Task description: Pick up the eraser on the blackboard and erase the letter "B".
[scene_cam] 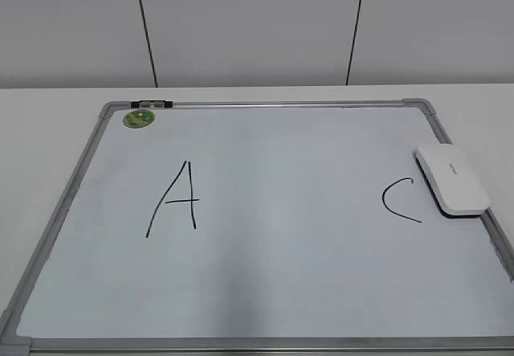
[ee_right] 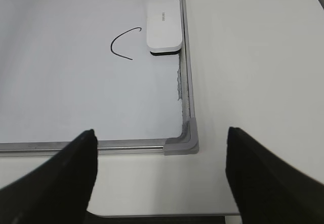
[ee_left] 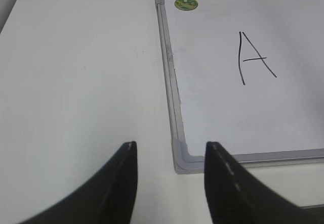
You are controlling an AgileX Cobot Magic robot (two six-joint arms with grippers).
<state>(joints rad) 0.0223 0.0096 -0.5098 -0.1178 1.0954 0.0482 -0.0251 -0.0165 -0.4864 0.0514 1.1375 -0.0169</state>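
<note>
The blackboard point(scene_cam: 265, 292) is a white dry-erase board with a grey frame, lying flat on the table. The white eraser point(scene_cam: 451, 179) rests on its right edge, also in the right wrist view point(ee_right: 164, 27). A black "A" point(scene_cam: 175, 201) is at left and a "C" point(scene_cam: 399, 201) at right; no letter "B" shows between them. My left gripper point(ee_left: 171, 148) is open and empty over the board's near left corner. My right gripper point(ee_right: 161, 138) is open and empty over the near right corner, well short of the eraser.
A round green magnet point(scene_cam: 138, 118) sits at the board's far left corner beside a black clip point(scene_cam: 152, 103). White table surrounds the board. A grey panelled wall stands behind. The table's front edge shows in the right wrist view.
</note>
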